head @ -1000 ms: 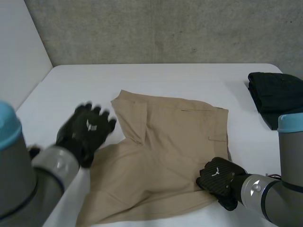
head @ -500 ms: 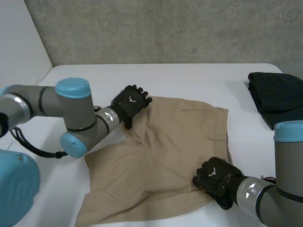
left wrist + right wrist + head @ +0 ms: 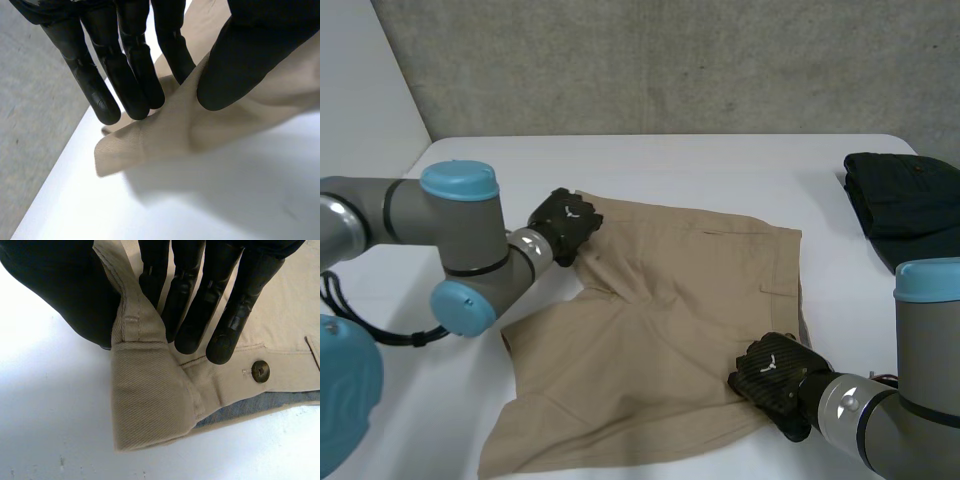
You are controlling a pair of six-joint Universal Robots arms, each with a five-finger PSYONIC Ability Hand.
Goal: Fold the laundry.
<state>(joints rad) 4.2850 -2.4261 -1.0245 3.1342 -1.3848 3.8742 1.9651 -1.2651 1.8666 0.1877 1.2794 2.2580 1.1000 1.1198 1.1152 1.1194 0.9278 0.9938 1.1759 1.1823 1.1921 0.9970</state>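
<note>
The shorts (image 3: 665, 320) lie spread and mostly flat on the counter (image 3: 720, 165), legs toward the left arm and waistband (image 3: 150, 400) toward the right arm, with a dark pile (image 3: 905, 200) of folded clothes well apart at the far right edge.

Our left hand (image 3: 565, 222) is at the far leg and pinches the hem (image 3: 120, 150) at its corner: the cloth runs between the fingers (image 3: 135, 75) on one side and the thumb (image 3: 250, 55) on the other, and the tip of the corner sticks out past them, lifted a little off the counter.

Our right hand (image 3: 772, 372) is at the near end of the waistband, closed on it, with the band folded up between its thumb (image 3: 60, 295) and fingers (image 3: 192, 305), just beside the button (image 3: 260, 371).

We judge the shorts to be light and soft, a woven twill with some body. They should drape and sag between two holds instead of keeping their shape, yet crease cleanly where we lay them over. The hem and the waistband are doubled and stitched, so they are the firmest places and the least likely to slip out of a pinch. The single layer in the middle would bunch if we took it there.

The cloth looks matte, so it should drag on the counter a little, which helps the lower layer stay put. A corner pinch is shallow, though, so we think a slow lift suits it best, with both ends kept level
</note>
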